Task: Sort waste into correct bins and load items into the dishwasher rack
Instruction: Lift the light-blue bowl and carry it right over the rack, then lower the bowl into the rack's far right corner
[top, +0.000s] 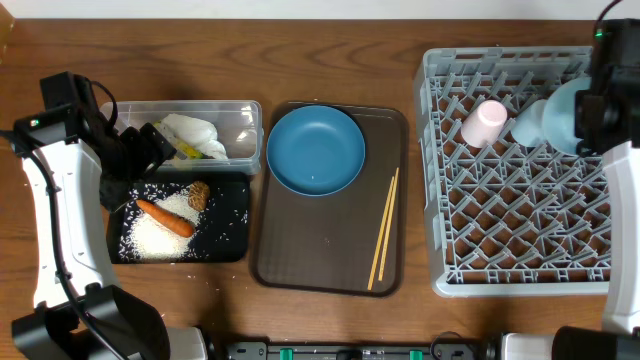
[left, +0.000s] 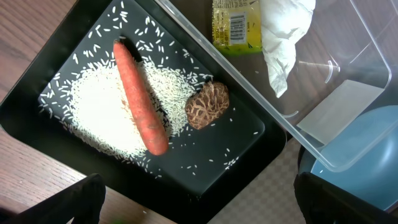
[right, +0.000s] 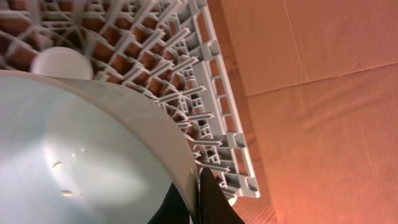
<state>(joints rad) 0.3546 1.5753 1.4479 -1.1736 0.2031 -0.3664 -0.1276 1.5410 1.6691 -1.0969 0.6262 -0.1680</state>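
On the wooden table (top: 330, 60), the light-blue cup (top: 555, 115) is pinched by its rim in the right gripper (right: 198, 193) over the grey rack (top: 500, 250), likely for slotting among pegs; the left gripper (left: 199, 204) is held wide, empty, above the black tray (top: 232, 245).

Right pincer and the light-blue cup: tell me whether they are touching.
Touching. The right wrist view shows the right pincer clamped on the rim of the cup, one dark finger on each side of it.
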